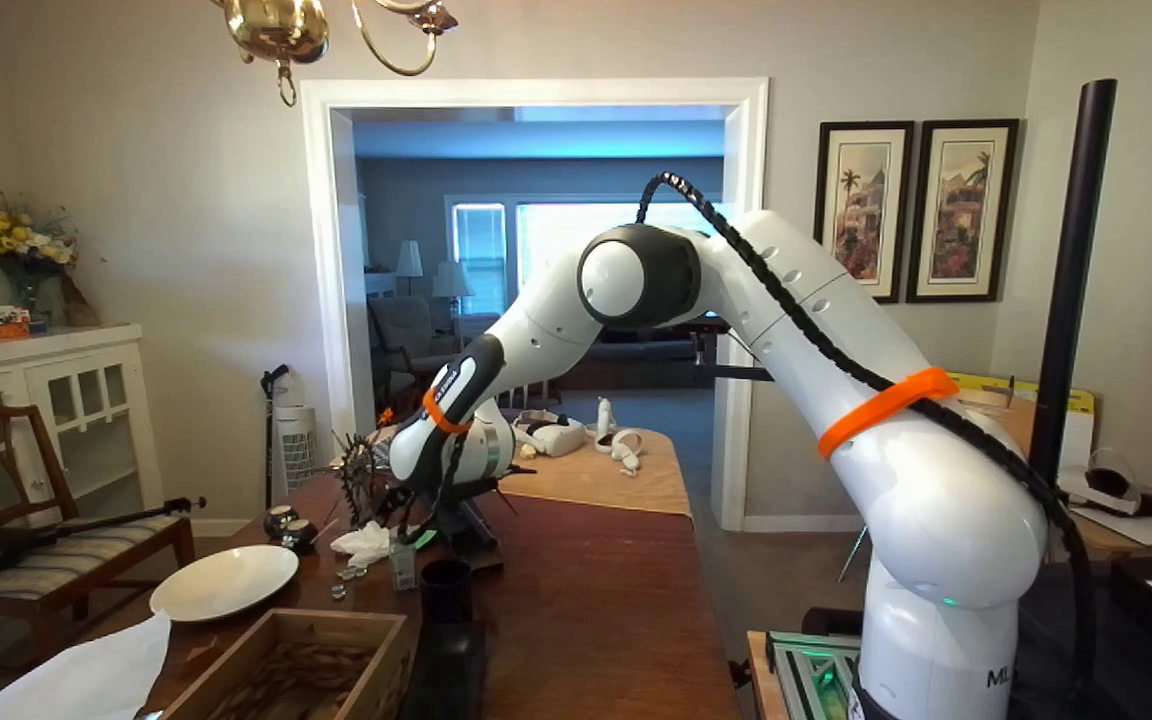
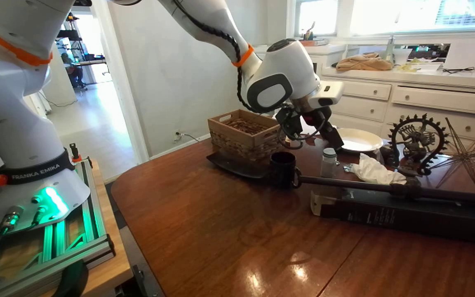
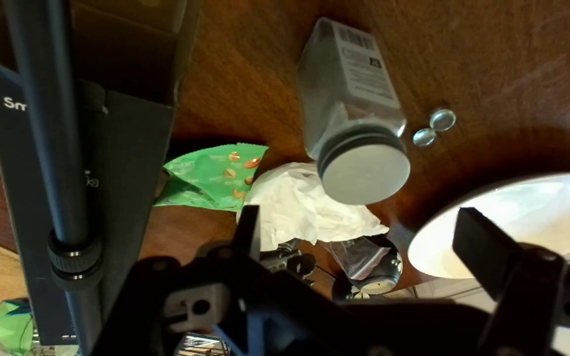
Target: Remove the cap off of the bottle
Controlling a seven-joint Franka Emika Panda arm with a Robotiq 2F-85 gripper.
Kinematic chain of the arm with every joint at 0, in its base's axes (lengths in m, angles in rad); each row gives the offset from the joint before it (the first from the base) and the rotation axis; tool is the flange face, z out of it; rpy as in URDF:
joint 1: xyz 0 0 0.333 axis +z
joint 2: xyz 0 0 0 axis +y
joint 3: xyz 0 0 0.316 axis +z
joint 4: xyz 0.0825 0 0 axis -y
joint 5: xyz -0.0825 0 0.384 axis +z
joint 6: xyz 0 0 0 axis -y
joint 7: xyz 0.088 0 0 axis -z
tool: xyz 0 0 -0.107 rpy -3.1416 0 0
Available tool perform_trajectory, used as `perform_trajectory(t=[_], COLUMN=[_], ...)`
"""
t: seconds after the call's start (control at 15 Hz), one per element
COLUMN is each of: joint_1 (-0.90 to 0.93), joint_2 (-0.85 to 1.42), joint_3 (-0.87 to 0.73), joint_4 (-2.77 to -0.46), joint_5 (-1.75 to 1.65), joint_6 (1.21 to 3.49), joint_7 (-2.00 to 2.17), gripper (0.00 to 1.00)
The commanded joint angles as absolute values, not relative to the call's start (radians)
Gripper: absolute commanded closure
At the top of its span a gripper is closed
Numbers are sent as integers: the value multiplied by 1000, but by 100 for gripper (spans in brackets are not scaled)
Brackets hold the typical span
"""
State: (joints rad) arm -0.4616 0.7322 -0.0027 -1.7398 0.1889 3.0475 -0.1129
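Hand, black, two-fingered, spread empty. If I close off-centre on round white cap, unheld clear square-sided bottle could topple; twisting may spin both.

The table is polished, glossy wood that throws back light, while the basket pairs smooth wood with a rough weave. The bottle looks clear, smooth and shiny, plastic or glass, with a matt, smooth cap; the beads are glassy, the plate smooth and glossy. The packet looks like plastic film, the wad creased, matt paper or cloth, the box matt card, the gripper dull and hard.
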Motion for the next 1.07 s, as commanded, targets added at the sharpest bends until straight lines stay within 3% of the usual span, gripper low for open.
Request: perform_trajectory(t=[0.0,0.2,0.27,0.47,0.67,0.73,1.0], joint_1=[-472,-470,-470,-469,-472,-473,-420], joint_2=[735,737,738,740,738,737,744], joint_3=[11,12,13,14,16,16,-57], joint_4=[-1749,-1755,-1756,-1757,-1765,-1768,-1766], joint_5=[176,170,169,166,165,164,162], joint_6=[3040,3049,3051,3052,3055,3055,3044], joint_7=[-112,-117,-119,-122,-126,-127,-75], gripper=[0,1,13,24,11,1,0])
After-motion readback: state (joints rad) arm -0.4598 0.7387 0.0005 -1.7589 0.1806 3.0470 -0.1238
